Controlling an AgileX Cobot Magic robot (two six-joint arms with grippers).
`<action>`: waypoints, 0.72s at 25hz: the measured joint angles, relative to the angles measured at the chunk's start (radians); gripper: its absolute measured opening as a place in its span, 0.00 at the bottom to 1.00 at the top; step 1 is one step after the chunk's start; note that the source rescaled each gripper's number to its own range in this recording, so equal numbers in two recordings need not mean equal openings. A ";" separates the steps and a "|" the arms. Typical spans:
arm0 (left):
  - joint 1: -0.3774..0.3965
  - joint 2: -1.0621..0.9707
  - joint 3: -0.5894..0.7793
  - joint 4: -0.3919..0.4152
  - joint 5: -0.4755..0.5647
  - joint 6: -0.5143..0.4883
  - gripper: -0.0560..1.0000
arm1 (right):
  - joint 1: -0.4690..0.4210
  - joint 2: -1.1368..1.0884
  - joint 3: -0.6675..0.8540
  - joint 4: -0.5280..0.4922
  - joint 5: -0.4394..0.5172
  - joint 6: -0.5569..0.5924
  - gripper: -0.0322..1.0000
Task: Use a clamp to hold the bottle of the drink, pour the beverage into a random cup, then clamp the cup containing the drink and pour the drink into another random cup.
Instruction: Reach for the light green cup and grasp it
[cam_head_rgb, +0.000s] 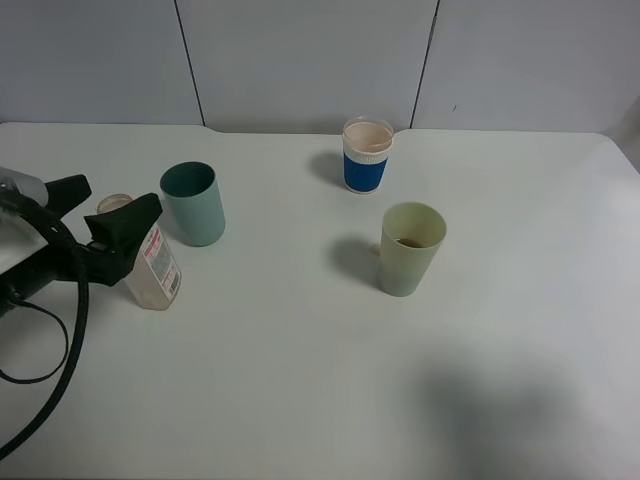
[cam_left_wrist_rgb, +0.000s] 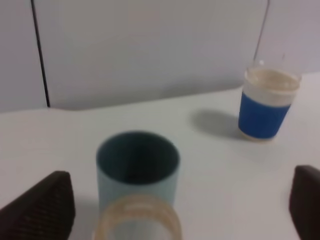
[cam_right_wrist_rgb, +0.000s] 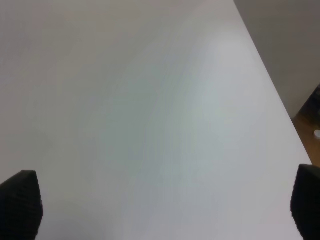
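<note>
Nothing is legible: the red print on the label (cam_head_rgb: 162, 265) of the bottle (cam_head_rgb: 143, 284) at the left hand (cam_head_rgb: 118, 195) is too small.

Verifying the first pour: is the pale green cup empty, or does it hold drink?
Holds some, it seems: the pale green cup shows a brown patch at its bottom in the high view. The amount cannot be told.

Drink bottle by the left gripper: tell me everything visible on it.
The small clear plastic bottle carries a red-and-white label and has an open, capless mouth with a pale rim. It stands on its base on the white table, close beside the teal plastic cup and apparently not touching it. The left gripper has its black fingers on either side of the bottle's top, with the jaws wide open. Contact and fill level are unclear.
</note>
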 joint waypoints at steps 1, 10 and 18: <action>0.000 -0.009 -0.004 -0.001 0.000 0.005 0.79 | 0.000 0.000 0.000 0.000 0.000 0.000 1.00; 0.000 -0.117 -0.165 -0.039 0.050 0.101 0.79 | 0.000 0.000 0.000 0.000 0.000 0.000 1.00; 0.000 -0.242 -0.468 -0.047 0.734 0.199 0.79 | 0.000 0.000 0.000 0.000 0.000 0.000 1.00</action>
